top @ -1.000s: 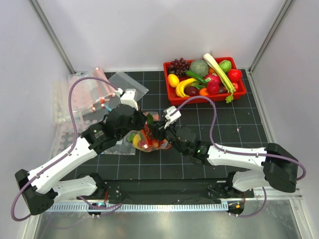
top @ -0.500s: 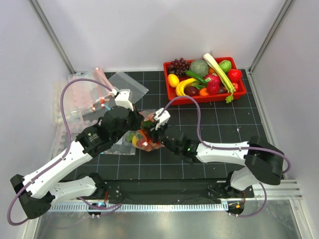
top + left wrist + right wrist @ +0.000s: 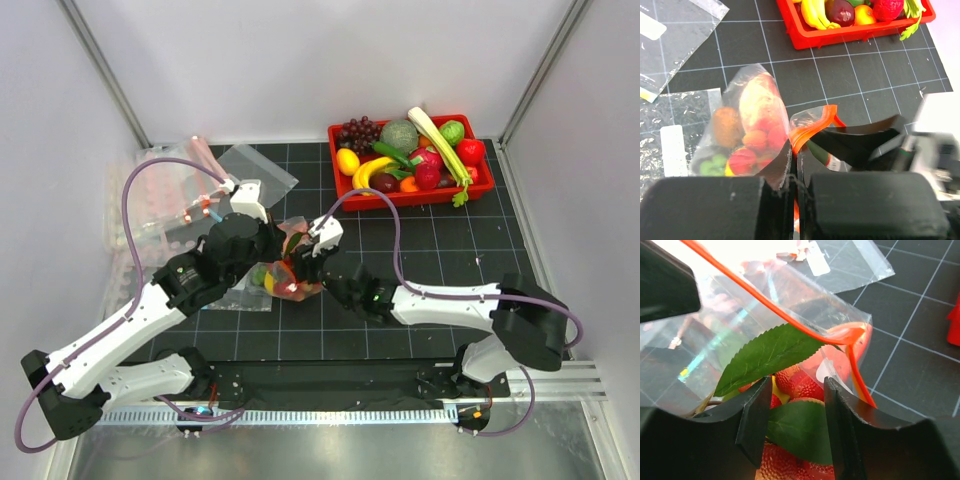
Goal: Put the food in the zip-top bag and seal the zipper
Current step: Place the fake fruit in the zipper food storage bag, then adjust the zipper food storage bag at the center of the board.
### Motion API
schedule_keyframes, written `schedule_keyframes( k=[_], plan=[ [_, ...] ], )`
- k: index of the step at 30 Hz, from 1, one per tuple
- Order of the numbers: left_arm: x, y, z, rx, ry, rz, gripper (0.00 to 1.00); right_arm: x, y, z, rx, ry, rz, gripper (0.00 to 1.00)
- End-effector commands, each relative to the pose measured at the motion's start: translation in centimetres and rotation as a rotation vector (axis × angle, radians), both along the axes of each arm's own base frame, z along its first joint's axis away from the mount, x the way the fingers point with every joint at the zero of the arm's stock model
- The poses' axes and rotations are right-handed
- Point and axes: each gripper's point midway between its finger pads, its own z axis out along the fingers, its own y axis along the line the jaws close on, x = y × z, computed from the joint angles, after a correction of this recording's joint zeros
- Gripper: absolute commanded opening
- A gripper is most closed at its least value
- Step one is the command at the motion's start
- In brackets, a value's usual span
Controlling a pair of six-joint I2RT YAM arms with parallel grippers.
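The left end effector (image 3: 794,165) is clamped tight on the zipper (image 3: 812,127), pinching the orange strip at one end of the mouth. The right end effector (image 3: 795,395) stands part open at the bag (image 3: 757,100). A green leaf (image 3: 765,357) and bumpy red food (image 3: 752,142) show through the open mouth between its fingers. Whether the pads touch the plastic, I cannot tell.

The bag hangs between the two end effectors near the middle of the surface (image 3: 470,250), with its belly slumped down and full of food. Beyond the pinch, the strip bows out in a loop, so the mouth looks unsealed there.

I judge the film to be thin, limp and slick; gripped by its wall, it would crumple or slide. The zipper is the one firm part and the right place to hold: one end pinned, the other end effector closing on the strip beside it and running along. The food is probably light, hard and free to roll, so it will shift the bulge if the bag tips. The leaf reaches toward the mouth and could get caught in the seal.

Left of the bag lie spare bags (image 3: 160,200), one partly under it, and a stray finger could snag one. The red tray (image 3: 840,36) sits well apart at the far right. The open grid to the right of the bag gives room to draw the strip out straight.
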Motion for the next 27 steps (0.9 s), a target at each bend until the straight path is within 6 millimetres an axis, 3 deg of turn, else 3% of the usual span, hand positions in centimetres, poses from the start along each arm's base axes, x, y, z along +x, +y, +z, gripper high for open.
schedule_keyframes(
  k=[1,4,7,10,12,13,14,16,21,27],
  plan=[
    [0.7,0.0,3.1,-0.082,-0.085,0.028,0.04,-0.3,-1.1,4.4,0.093,-0.052,-0.017,0.52],
    [1.1,-0.4,2.4,-0.066,-0.065,0.030,0.04,-1.8,-1.3,7.0,0.150,-0.096,0.057,0.52],
    [1.7,0.0,1.9,-0.025,-0.053,0.074,0.03,-2.2,-2.4,8.2,0.135,-0.109,0.053,0.55],
    [2.1,0.7,1.4,0.006,-0.045,0.120,0.03,-2.1,-3.4,9.5,0.141,-0.112,0.021,0.58],
    [2.5,1.6,1.2,0.030,-0.040,0.177,0.04,-1.5,-4.7,9.0,0.121,-0.047,-0.075,0.59],
    [2.6,1.9,1.1,0.038,-0.035,0.197,0.03,-1.1,-4.9,10.3,0.134,-0.037,-0.107,0.60],
    [2.8,2.8,0.9,0.062,-0.034,0.246,0.02,-1.0,-5.2,8.9,0.067,-0.001,-0.130,0.60],
    [3.1,3.5,1.0,0.076,-0.033,0.294,0.02,-0.9,-4.6,8.9,0.071,0.023,-0.134,0.61],
    [3.3,5.4,0.8,0.107,-0.035,0.388,0.02,-0.9,-2.7,6.9,0.025,0.067,-0.092,0.61],
    [2.8,8.5,2.0,0.094,-0.085,0.523,0.03,-0.9,-1.8,5.8,0.000,0.096,-0.076,0.61]
  ],
)
